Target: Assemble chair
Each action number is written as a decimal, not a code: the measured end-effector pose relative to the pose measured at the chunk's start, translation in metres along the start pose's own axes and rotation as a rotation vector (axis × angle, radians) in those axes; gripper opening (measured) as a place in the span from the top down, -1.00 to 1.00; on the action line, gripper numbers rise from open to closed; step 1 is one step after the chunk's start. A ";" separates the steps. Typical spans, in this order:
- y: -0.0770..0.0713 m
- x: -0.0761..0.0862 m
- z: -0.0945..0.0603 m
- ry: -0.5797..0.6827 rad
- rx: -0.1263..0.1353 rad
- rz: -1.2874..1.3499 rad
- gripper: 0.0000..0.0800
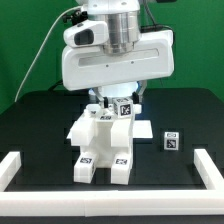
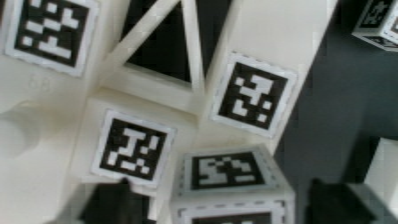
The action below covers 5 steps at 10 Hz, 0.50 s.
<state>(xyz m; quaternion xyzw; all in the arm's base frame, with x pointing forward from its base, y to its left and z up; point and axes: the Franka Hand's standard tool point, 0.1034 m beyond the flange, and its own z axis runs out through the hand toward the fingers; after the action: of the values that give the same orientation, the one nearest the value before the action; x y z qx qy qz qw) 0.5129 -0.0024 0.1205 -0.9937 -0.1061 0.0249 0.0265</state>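
Here, the claw [image 1: 113, 101] hangs just over the chair [image 1: 98, 140] at centre frame; it does not grip yet.

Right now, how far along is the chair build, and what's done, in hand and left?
Done: several white tagged pieces stand joined as one chair assembly mid-table. In hand: the claw is down at the assembly's top, beside a tagged top piece. It does not grip that piece yet. Left: at least one small cube lies loose on the exterior view's right, apart from the assembly.
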 end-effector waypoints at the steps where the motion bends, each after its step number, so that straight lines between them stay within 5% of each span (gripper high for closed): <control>1: 0.000 0.000 0.000 0.000 0.000 0.000 0.06; 2: 0.000 0.000 0.000 0.000 0.000 0.000 0.29; 5: 0.000 0.000 0.000 0.000 0.000 0.020 0.29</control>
<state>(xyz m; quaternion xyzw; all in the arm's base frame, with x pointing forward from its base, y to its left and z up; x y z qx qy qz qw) 0.5130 -0.0023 0.1206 -0.9947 -0.0963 0.0250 0.0262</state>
